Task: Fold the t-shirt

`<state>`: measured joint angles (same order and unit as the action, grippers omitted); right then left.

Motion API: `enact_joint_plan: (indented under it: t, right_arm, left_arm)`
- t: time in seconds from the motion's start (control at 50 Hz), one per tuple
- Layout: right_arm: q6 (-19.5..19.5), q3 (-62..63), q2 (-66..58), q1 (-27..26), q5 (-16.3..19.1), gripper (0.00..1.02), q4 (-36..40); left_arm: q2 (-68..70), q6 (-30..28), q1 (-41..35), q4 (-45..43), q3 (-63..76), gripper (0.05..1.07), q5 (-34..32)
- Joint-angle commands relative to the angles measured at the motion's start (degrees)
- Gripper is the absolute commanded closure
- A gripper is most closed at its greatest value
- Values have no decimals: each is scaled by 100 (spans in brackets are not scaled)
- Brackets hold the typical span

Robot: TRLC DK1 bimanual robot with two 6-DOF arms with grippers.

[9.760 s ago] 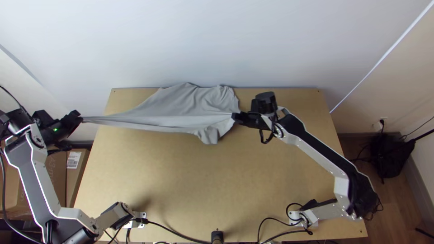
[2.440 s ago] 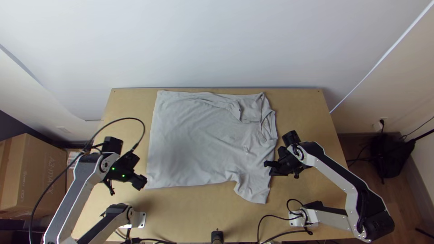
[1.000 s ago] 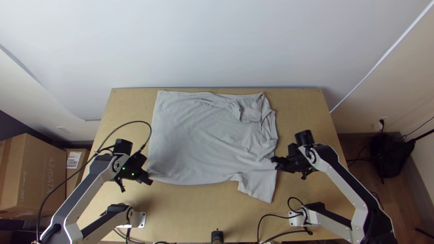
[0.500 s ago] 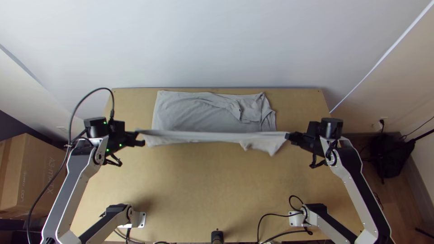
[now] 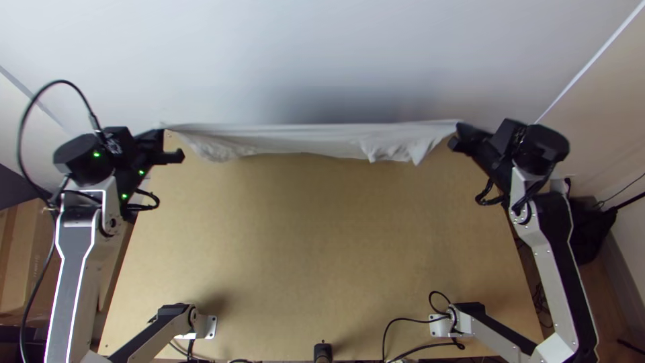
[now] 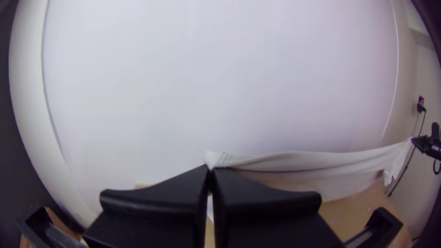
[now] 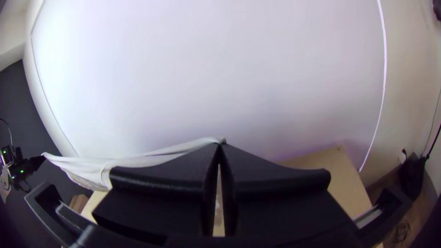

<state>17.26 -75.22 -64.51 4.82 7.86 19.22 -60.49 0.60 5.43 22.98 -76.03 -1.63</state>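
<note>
The grey t-shirt [image 5: 302,138] is stretched between the two grippers near the table's far edge, its lower part hanging down. My left gripper [image 5: 164,140] holds one end at the left; in the left wrist view my left gripper [image 6: 210,169] is shut on a corner of the t-shirt [image 6: 321,163]. At the other end my right gripper [image 5: 458,134] holds the cloth; in the right wrist view my right gripper [image 7: 219,145] is shut on an edge of the t-shirt [image 7: 138,160]. How the hanging part is folded cannot be made out.
Bare wood of the table [image 5: 316,249] spreads between the arms and the cloth. A pale wall [image 5: 302,60] rises right behind the table's far edge. Cardboard boxes [image 5: 23,255] stand at the left, and a black bag [image 5: 591,232] lies on the floor at the right.
From lying spread on the table, the t-shirt's near edge was lifted and carried toward the far edge. Both grippers moved up the picture and farther apart, and the cloth's far part has left the table.
</note>
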Motion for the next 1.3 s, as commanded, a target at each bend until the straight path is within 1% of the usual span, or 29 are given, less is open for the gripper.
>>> enact_joint_plan:
  t: [0.0,0.12,0.22,0.3,0.46,0.66,0.78,0.94,1.02,1.1,1.16,1.22,1.28]
  right_arm:
    - [-117,-643,35,-42,-434,100,-411]
    - [-100,-1214,132,-34,-522,100,-753]
    - [94,-1663,299,-25,-531,100,-753]
    - [111,-1803,589,1,-522,100,-832]
    - [103,-1794,1397,283,-522,100,-868]
    - [94,-2040,2162,362,-452,100,-736]
    - [103,-2480,2232,371,-443,100,-411]
    - [120,-2823,2232,371,-381,100,-384]
    - [234,-2902,2232,362,-311,100,-340]
    - [384,-2893,2241,362,-276,100,-85]
    - [507,-2700,2294,362,-276,100,161]
    - [568,-2172,2470,362,-285,100,240]
    - [577,-1329,2742,344,-285,100,275]
  left_arm:
    - [-7,353,160,-277,-738,105,427]
    - [2,564,160,-347,-1423,105,541]
    - [108,590,160,-356,-1775,105,585]
    - [292,617,160,-496,-1951,105,690]
    - [758,661,142,-505,-2320,105,708]
    - [1259,661,186,-444,-2909,105,734]
    - [1391,634,195,-189,-3234,105,717]
    - [1487,643,160,-171,-3603,105,699]
    - [1479,696,134,-48,-3788,105,664]
    - [1514,810,98,277,-3796,105,506]
    - [1549,1065,55,734,-3691,105,330]
    - [1681,1223,-77,1086,-3296,105,216]
    - [1962,1241,-315,1314,-2522,105,163]
